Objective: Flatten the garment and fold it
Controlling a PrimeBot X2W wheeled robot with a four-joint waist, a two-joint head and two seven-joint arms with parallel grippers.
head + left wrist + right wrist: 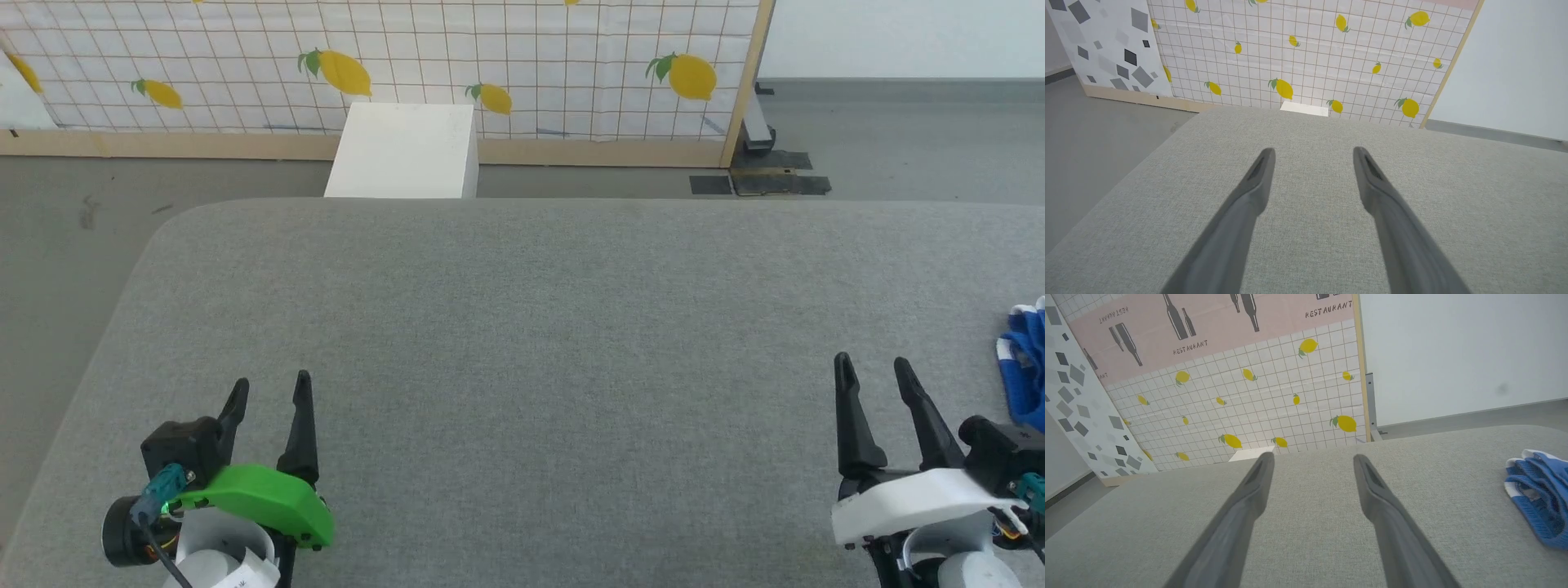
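Note:
The garment is a bunched heap of bright blue mesh cloth with white edging, lying at the right edge of the grey table and cut off by the head view's border. The right wrist view has the garment crumpled at its far right. My right gripper hovers open just left of the heap, apart from it, with nothing between its fingers. My left gripper stands open over the near left of the table, far from the cloth, its fingers spread over bare fabric.
The grey fabric-covered table has a rounded far left corner and grey floor beyond it. A white box stands on the floor behind the far edge, before a lemon-print screen.

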